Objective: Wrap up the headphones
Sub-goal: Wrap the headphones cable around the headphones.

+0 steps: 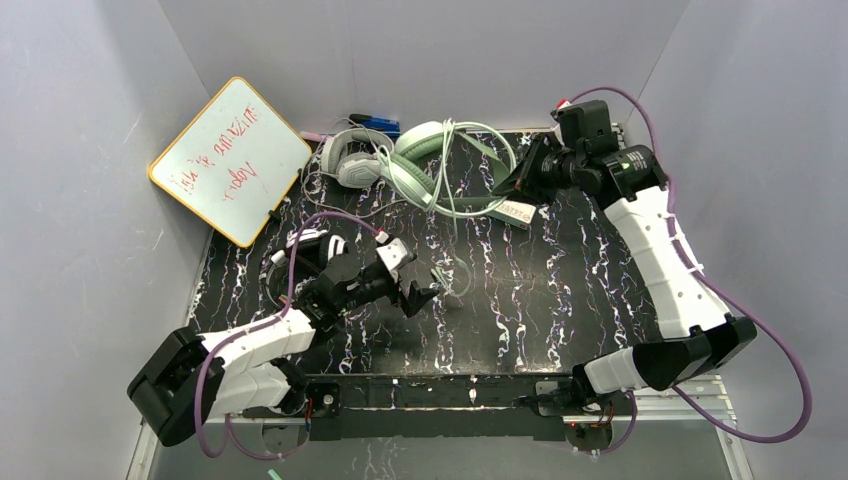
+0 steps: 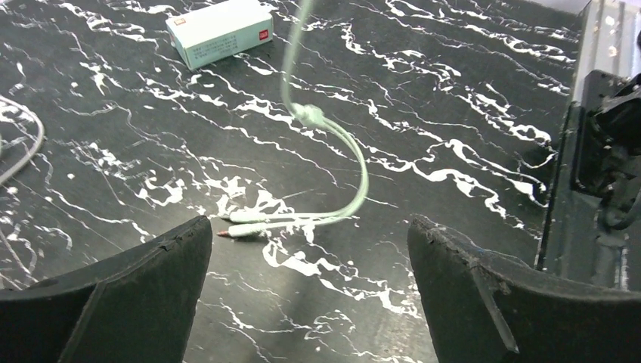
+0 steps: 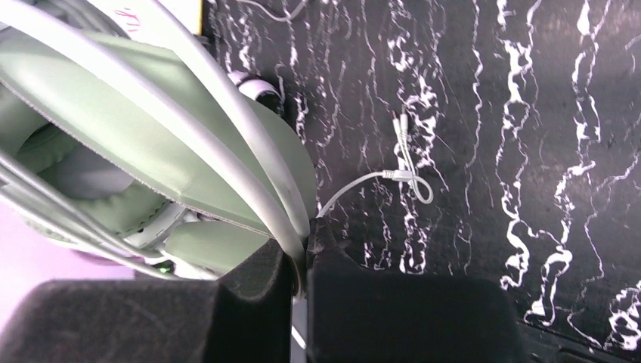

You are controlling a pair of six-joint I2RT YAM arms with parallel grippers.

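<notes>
The mint-green headphones (image 1: 428,160) are held up above the back of the mat with their pale cable looped over them; they fill the left of the right wrist view (image 3: 113,113). My right gripper (image 1: 512,180) is shut on their pale band at its right edge (image 3: 302,253). The cable's two plugs (image 2: 253,221) lie on the mat just ahead of my left gripper (image 2: 310,227), which is open, empty and low over the mat (image 1: 425,290). The light grey headphones (image 1: 350,162) sit left of the mint ones. The black-and-white headphones (image 1: 318,243) are partly hidden behind my left arm.
A whiteboard (image 1: 232,160) with red writing leans at the back left. A small white box (image 2: 219,30) lies on the mat beyond the plugs, near my right gripper (image 1: 517,211). A blue item (image 1: 376,123) lies against the back wall. Grey walls close in both sides.
</notes>
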